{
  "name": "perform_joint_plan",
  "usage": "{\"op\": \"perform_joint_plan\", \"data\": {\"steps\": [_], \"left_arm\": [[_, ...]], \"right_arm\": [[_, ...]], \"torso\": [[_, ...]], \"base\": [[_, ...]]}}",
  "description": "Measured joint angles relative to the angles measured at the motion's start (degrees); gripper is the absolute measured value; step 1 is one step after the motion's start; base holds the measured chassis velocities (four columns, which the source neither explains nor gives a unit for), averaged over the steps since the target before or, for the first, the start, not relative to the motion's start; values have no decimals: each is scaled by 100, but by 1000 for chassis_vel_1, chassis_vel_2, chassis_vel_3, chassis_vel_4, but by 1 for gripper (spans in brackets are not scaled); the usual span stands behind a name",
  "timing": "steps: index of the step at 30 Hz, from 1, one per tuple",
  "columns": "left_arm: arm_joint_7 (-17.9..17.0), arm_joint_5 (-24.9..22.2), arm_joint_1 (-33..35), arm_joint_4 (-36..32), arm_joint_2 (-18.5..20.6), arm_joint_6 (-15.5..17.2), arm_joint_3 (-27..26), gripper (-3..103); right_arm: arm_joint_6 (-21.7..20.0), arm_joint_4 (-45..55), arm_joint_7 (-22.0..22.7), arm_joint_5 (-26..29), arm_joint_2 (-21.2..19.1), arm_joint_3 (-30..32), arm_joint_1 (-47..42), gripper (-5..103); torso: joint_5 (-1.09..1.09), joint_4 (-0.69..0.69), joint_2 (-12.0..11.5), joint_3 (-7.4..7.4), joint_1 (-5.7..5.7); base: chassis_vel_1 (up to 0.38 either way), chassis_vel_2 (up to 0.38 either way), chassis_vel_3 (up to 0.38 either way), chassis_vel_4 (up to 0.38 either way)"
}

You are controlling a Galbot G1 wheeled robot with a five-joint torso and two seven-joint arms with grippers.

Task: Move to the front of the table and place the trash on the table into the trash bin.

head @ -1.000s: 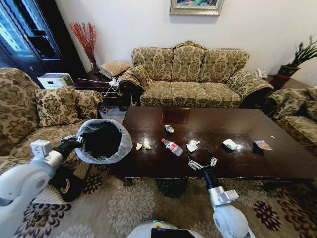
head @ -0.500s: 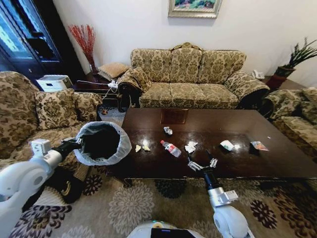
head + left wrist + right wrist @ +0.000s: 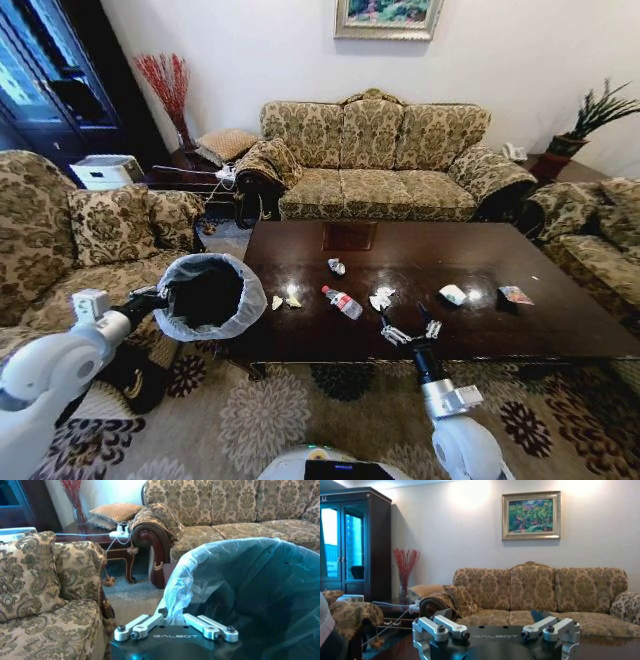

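— What sort of place is this?

— A home's living room. A patterned sofa [image 3: 375,160] stands against the wall under a framed painting [image 3: 385,17], with matching armchairs [image 3: 70,235] at either side of a dark wooden coffee table [image 3: 560,320].

— Anything else homely?

— A floral carpet [image 3: 260,420], a potted plant [image 3: 590,120], red twigs in a vase [image 3: 165,85], and a tall dark glass-fronted cabinet [image 3: 350,543].
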Motion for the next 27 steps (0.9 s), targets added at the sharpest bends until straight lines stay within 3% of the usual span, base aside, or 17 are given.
{"op": "perform_joint_plan", "data": {"steps": [13, 27], "left_arm": [[-63, 276, -175, 293, -52, -87, 321, 1], [-44, 473, -275, 386, -88, -515, 449, 1]], "right_arm": [[-27, -67, 32, -54, 31, 3, -24, 100], [-110, -115, 108, -202, 137, -31, -61, 100]], "torso": [[-1, 0, 287, 154, 133], [1, -1, 272, 144, 128]], "base": [[0, 0, 0, 0], [24, 24, -30, -36]]}}
